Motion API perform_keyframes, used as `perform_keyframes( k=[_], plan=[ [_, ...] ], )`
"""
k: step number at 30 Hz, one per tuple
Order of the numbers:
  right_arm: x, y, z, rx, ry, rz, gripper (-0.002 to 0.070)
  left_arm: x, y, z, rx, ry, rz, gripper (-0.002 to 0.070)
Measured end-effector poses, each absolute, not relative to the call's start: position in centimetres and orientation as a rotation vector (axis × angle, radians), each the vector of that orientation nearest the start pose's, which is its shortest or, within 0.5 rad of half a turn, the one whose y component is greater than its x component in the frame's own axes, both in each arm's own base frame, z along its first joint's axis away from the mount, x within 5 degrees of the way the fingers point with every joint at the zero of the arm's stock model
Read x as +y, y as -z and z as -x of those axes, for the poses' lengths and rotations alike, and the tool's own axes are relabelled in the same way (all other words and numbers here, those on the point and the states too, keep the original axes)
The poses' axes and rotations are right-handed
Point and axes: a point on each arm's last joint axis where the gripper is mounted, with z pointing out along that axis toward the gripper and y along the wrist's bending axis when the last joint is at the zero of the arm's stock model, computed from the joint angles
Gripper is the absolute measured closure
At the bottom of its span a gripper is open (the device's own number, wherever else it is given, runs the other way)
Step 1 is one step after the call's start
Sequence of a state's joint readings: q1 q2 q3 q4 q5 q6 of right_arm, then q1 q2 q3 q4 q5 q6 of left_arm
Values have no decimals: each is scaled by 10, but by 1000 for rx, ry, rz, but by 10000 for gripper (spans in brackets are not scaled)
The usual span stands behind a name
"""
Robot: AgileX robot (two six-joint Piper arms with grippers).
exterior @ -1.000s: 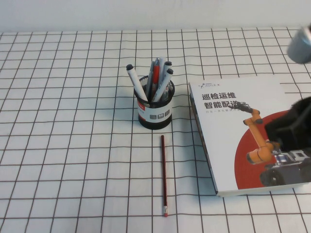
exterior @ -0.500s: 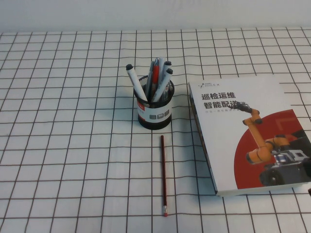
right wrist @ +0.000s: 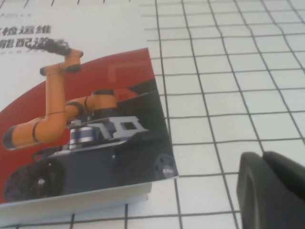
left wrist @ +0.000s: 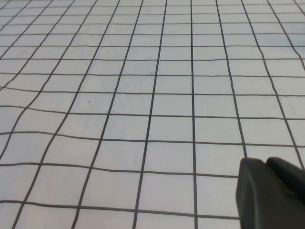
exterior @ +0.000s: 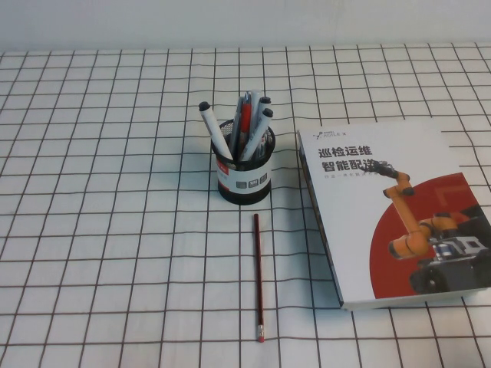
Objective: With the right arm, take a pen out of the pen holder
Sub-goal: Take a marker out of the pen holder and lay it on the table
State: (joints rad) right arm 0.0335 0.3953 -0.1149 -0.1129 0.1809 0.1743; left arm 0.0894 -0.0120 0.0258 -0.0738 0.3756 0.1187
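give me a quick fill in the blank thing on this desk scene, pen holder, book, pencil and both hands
1. Seen from the robot, the pen holder stands to the ____ of the book.
2. The pencil lies flat, its eraser end pointing ____ the pen holder.
3. The right hand, shut, hovers beside a corner of the ____.
4. The left hand hangs over bare tablecloth; neither hand shows in the ____ view.
Missing words: left; away from; book; high.
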Motion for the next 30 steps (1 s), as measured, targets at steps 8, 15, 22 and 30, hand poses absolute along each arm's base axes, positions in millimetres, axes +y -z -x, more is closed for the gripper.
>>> perform_keyframes(
  k=[8, 15, 22, 30],
  plan=[
    [-1, -189, -65, 1726, -42, -58, 692, 2, -171, -52, 1872, -71, 18, 678],
    [-2, -184, -56, 1738, -29, -70, 692, 2, -171, -52, 1872, -71, 18, 678],
    [-2, -180, -55, 1771, -27, -75, 692, 2, -171, -52, 1872, -71, 18, 678],
    [2, -175, -54, 1837, -51, -22, 693, 2, -171, -52, 1872, -71, 18, 678]
  ],
)
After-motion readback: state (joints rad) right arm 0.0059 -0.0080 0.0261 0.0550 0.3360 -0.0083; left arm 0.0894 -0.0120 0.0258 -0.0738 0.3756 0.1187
